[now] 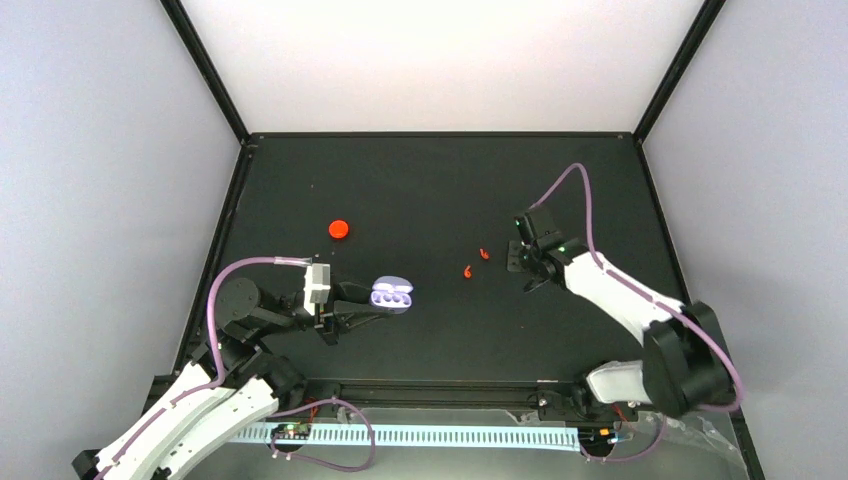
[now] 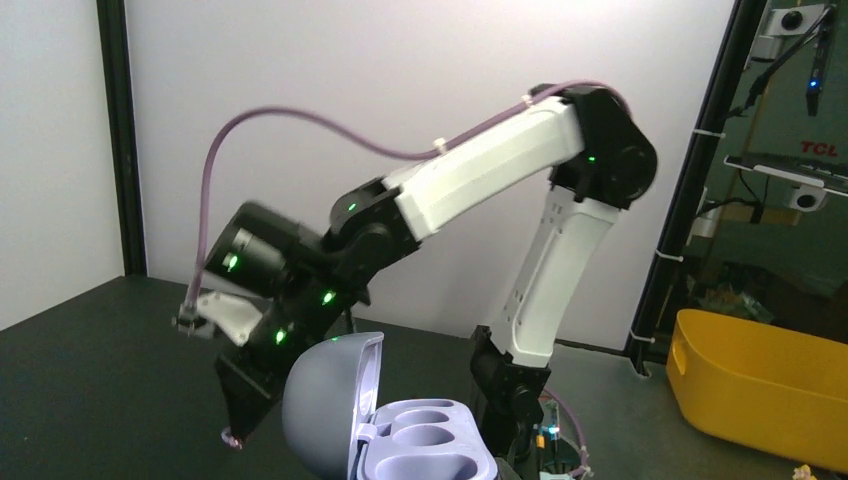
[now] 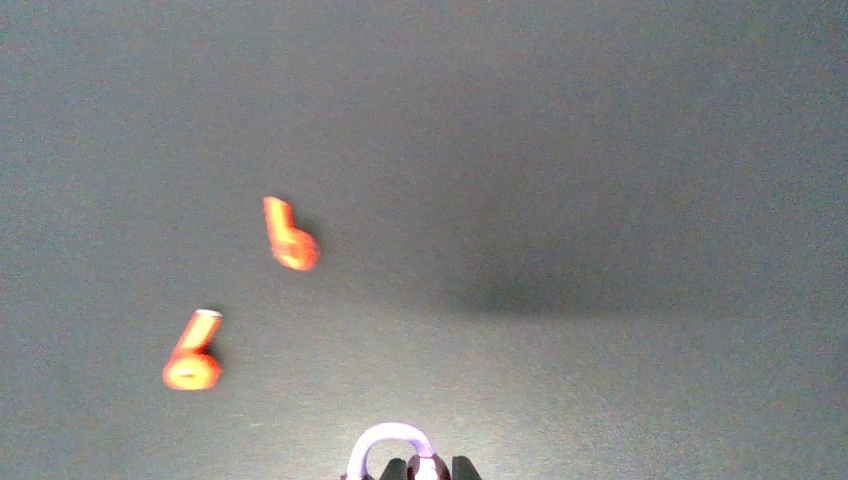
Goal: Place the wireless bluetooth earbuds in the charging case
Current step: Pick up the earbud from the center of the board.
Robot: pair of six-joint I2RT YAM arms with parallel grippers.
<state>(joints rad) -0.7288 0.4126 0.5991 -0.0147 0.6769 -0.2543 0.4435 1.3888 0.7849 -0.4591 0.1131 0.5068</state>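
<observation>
Overhead view, bottom edge: the left arm (image 1: 190, 410) and the right arm (image 1: 620, 295) are based side by side nearest the camera. Both reach forward over a black table (image 1: 440, 180). The left arm lies low at the left, and the right arm angles inward from the right corner.

Left gripper (image 1: 352, 305): fingers clamped on the charging case (image 1: 392, 295), a pale purple pebble-shaped shell left of the table's centre. Its lid (image 2: 325, 410) stands open and upright. The tray beside it faces up and shows three moulded wells.

A red-orange round object (image 1: 339, 229) rests on the table beyond the case, apart from it.

Right gripper (image 1: 527, 270): fingers pinched together on a purple earbud (image 3: 388, 430), whose curved hook projects from between the tips. The gripper points down at the table, right of centre.

Two red-orange earbuds (image 1: 467, 271) lie loose on the table just left of the right gripper. They are near each other but not touching, and well apart from the charging case.
</observation>
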